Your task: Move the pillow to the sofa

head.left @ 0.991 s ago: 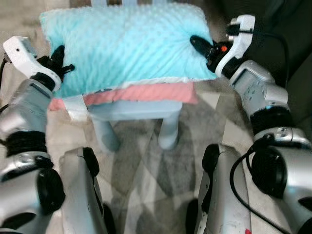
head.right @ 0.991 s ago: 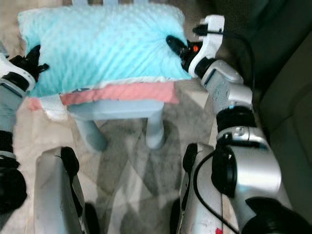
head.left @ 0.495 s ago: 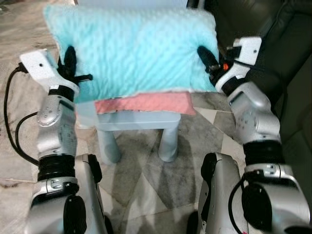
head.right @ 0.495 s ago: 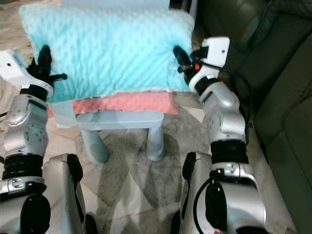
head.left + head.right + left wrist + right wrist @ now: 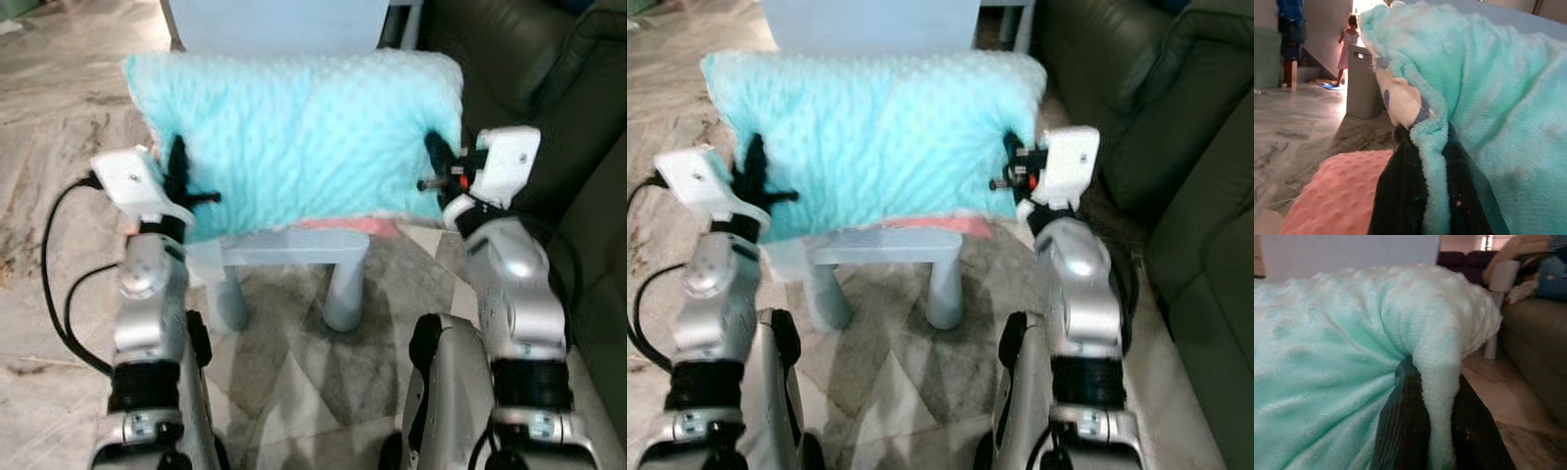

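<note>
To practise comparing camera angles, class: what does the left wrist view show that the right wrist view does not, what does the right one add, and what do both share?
The left wrist view alone shows a pink cushion below the pillow, a grey bin and a child far off. The right wrist view alone shows the dark sofa beside the pillow. Both share the turquoise pillow, a fold of it pinched between black fingers: the left gripper at one end, the right gripper at the other.
</note>
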Robot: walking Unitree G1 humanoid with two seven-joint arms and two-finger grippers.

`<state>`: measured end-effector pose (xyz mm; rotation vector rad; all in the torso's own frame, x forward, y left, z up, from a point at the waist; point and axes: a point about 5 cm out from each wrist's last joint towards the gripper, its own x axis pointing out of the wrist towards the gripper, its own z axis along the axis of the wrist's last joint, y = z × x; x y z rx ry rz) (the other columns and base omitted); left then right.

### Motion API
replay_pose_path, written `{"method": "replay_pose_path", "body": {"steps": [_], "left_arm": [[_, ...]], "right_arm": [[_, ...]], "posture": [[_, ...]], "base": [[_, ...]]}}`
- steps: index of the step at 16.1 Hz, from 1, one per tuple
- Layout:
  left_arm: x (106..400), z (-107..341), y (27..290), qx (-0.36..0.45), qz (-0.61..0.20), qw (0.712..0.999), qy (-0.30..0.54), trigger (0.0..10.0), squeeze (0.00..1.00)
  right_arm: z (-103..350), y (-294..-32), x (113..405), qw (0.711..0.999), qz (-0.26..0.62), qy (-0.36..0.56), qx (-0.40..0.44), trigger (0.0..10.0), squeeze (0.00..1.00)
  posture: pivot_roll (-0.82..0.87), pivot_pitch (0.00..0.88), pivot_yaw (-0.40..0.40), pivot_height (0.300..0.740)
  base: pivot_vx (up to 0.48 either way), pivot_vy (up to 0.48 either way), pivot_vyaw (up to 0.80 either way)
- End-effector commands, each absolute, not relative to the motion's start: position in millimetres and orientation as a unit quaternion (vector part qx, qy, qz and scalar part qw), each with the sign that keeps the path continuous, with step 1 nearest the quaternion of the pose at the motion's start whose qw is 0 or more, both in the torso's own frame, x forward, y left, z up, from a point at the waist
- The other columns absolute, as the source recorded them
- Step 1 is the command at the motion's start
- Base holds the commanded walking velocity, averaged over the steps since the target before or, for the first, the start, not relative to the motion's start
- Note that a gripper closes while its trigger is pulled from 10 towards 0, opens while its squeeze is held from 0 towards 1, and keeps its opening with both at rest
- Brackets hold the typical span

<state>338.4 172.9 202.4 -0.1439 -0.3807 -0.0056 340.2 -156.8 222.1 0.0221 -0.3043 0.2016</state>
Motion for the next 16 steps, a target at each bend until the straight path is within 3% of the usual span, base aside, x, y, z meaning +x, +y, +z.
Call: {"method": "replay_pose_path", "body": {"steps": [1, 3, 4, 5, 16], "left_arm": [[334.9, 205.6, 165.8, -0.059, -0.011, 0.979, -0.195, 10.0, 0.0], [328.3, 193.5, 153.1, -0.056, -0.024, 0.983, -0.173, 10.0, 0.0], [326.1, 191.8, 151.2, -0.052, -0.025, 0.984, -0.168, 10.0, 0.0], [325.7, 189.9, 149.5, -0.055, -0.029, 0.984, -0.164, 10.0, 0.0], [326.6, 196.6, 161.3, -0.064, 0.0, 0.985, -0.161, 10.0, 0.0]], "right_arm": [[231.1, -155.5, 335.4, 0.981, 0.093, -0.169, 0.003, 0.0, 0.0], [225.8, -154.2, 329.6, 0.984, 0.081, -0.16, -0.003, 0.0, 0.0], [225.2, -153.7, 327.7, 0.985, 0.076, -0.154, -0.005, 2.7, 0.0], [224.3, -152.3, 326.4, 0.985, 0.082, -0.152, -0.006, 9.7, 0.0], [230.4, -144.6, 320.1, 0.987, 0.05, -0.144, -0.05, 10.0, 0.0]], "posture": [[-0.05, 0.0, -0.007, 0.3], [-0.05, 0.0, -0.006, 0.3], [-0.05, 0.0, -0.004, 0.3], [-0.05, 0.0, -0.004, 0.3], [-0.05, 0.0, -0.003, 0.3]], "base": [[0.0, 0.0, 0.0], [0.0, 0.0, 0.0], [0.0, 0.0, 0.0], [0.0, 0.0, 0.0], [0.0, 0.0, 0.0]]}}
